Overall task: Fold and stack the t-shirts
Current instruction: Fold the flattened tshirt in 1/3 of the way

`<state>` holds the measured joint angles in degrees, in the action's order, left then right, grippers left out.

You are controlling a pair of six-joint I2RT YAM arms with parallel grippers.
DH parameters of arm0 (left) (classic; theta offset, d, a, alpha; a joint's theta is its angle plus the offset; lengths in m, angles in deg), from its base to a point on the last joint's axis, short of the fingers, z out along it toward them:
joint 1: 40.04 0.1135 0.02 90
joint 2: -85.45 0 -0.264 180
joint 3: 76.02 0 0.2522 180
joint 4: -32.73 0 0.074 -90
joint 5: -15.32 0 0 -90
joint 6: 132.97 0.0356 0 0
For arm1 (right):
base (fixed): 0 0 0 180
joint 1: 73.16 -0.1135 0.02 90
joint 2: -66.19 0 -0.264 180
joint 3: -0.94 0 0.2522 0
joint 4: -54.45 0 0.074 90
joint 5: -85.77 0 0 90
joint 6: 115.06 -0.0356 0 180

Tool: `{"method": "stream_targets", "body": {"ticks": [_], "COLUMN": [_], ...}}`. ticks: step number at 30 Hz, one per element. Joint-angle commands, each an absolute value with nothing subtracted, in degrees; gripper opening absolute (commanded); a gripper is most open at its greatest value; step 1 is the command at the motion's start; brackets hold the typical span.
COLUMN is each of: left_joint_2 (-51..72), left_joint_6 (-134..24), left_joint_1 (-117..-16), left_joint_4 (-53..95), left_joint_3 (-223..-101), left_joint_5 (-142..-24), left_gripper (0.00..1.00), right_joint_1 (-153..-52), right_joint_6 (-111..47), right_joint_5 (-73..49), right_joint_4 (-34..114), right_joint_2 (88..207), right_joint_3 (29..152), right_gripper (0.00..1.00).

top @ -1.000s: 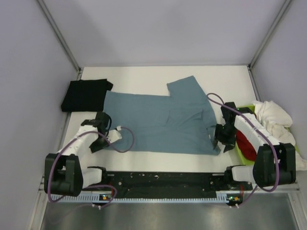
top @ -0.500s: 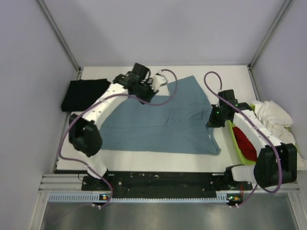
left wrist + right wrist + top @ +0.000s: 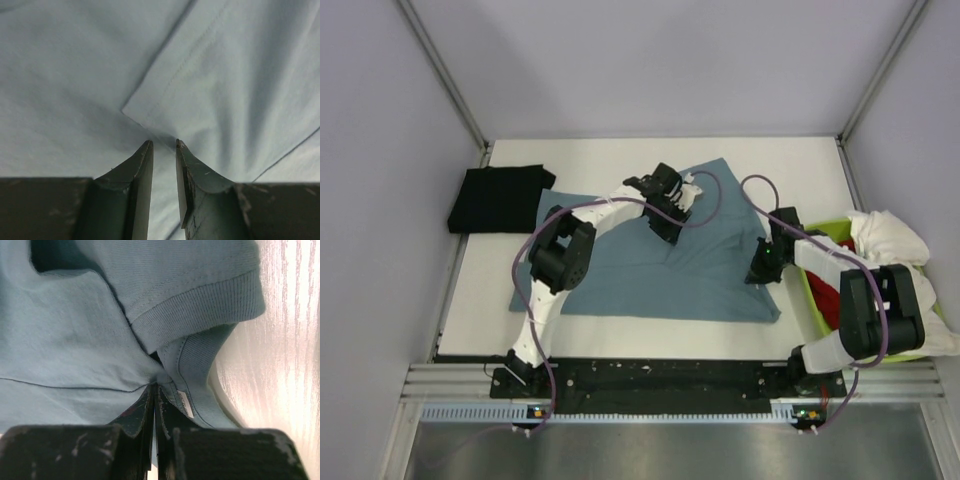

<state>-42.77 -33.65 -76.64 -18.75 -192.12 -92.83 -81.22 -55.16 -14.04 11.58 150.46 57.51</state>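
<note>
A slate-blue t-shirt (image 3: 710, 265) lies spread on the white table. My left gripper (image 3: 663, 228) reaches across to its middle, near the back sleeve. In the left wrist view the left gripper (image 3: 164, 144) stands narrow, open just above the cloth (image 3: 210, 90) beside a folded corner. My right gripper (image 3: 760, 270) is at the shirt's right edge. In the right wrist view the right gripper (image 3: 154, 386) is shut on fabric at the ribbed collar (image 3: 200, 305). A folded black t-shirt (image 3: 500, 198) lies at the back left. White (image 3: 890, 240) and red (image 3: 828, 298) t-shirts sit in the bin.
The lime-green bin (image 3: 823, 225) stands at the right table edge, just beyond my right arm. Grey walls close in the back and both sides. The left arm's elbow (image 3: 558, 255) and cable hang over the shirt's left part.
My left arm swung from the shirt's near-left edge up to the back, then in over the shirt's middle. My right gripper shut on the collar and shifted slightly back.
</note>
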Motion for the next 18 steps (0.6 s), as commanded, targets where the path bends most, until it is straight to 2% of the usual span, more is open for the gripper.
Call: {"method": "stream_targets", "body": {"ticks": [1, 12, 18], "left_joint_2": [-43.7, -49.2, -48.8], "left_joint_6": [-39.0, -40.0, -37.8], "left_joint_1": [-76.5, -77.0, -77.1], "left_joint_4": [-12.1, -13.6, -13.6], "left_joint_3": [-195.9, -199.2, -199.6], "left_joint_5": [-93.1, -91.0, -85.7], "left_gripper": [0.29, 0.26, 0.03], "right_joint_1": [-81.0, -81.0, -81.0], "right_joint_6": [-56.1, -55.6, -55.6], "right_joint_5": [-11.7, -10.4, -10.3], "right_joint_4": [14.9, 14.9, 14.9], "right_joint_2": [152.1, 150.7, 151.4], "right_joint_3": [55.8, 54.6, 54.5], "right_gripper": [0.0, 0.0, 0.0]}}
